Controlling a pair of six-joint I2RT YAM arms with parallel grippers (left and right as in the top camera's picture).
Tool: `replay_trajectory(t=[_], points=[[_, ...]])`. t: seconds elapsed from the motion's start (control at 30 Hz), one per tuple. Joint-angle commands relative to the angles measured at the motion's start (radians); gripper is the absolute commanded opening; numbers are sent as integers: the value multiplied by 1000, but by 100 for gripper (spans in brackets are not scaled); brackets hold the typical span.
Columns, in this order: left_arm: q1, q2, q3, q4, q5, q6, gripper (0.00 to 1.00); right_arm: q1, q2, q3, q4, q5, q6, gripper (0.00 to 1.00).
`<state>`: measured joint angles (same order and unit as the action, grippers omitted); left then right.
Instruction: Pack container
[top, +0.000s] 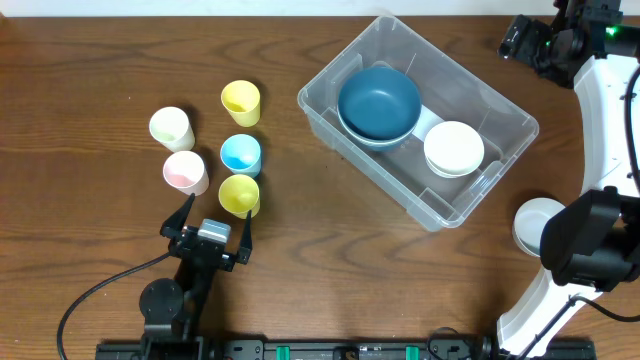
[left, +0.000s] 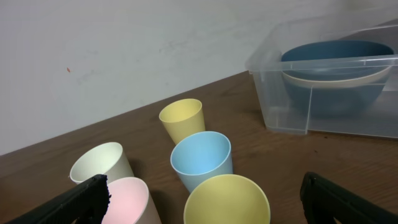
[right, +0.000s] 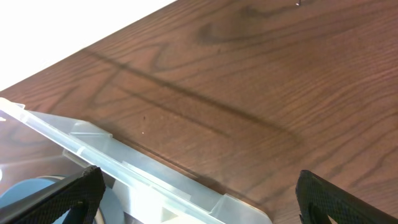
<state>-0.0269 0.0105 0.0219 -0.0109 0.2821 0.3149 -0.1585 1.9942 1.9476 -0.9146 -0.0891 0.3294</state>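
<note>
The clear container (top: 500, 112) stands at the right middle of the table. It holds a dark blue bowl (top: 378, 100) stacked in a paler bowl, and a white bowl (top: 454, 148). The container also shows in the left wrist view (left: 273, 93) and the right wrist view (right: 143, 168). My left gripper (top: 216, 215) is open and empty, just in front of a yellow cup (top: 239, 194); that cup (left: 227, 202) lies beyond its fingertips (left: 205, 194). My right gripper (top: 518, 40) is open and empty (right: 199, 205), above the bare table beyond the container's far right rim.
Several more cups stand left of the container: yellow (top: 241, 102), blue (top: 240, 153), pink (top: 184, 171), cream (top: 170, 127). A white round thing (top: 532, 222) sits by the right arm's base, partly hidden. A cable (top: 100, 290) trails at the front left.
</note>
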Motion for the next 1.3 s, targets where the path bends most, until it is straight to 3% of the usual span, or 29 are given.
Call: replay_trajectory(t=[0.0, 0.5, 0.83, 1.13, 1.27], points=[[6, -5, -18, -34, 13, 6, 98, 2, -4, 0, 0, 11, -5, 99], [6, -5, -18, -34, 13, 6, 98, -16, -17, 29, -12, 11, -77, 99], [6, -5, -18, -34, 13, 6, 98, -239, -66, 164, -267, 183, 179, 99], [6, -5, -18, -34, 13, 6, 98, -401, -60, 29, -248, 142, 81, 99], [6, -5, -18, -34, 13, 6, 98, -439, -58, -54, -208, 179, 203, 99]])
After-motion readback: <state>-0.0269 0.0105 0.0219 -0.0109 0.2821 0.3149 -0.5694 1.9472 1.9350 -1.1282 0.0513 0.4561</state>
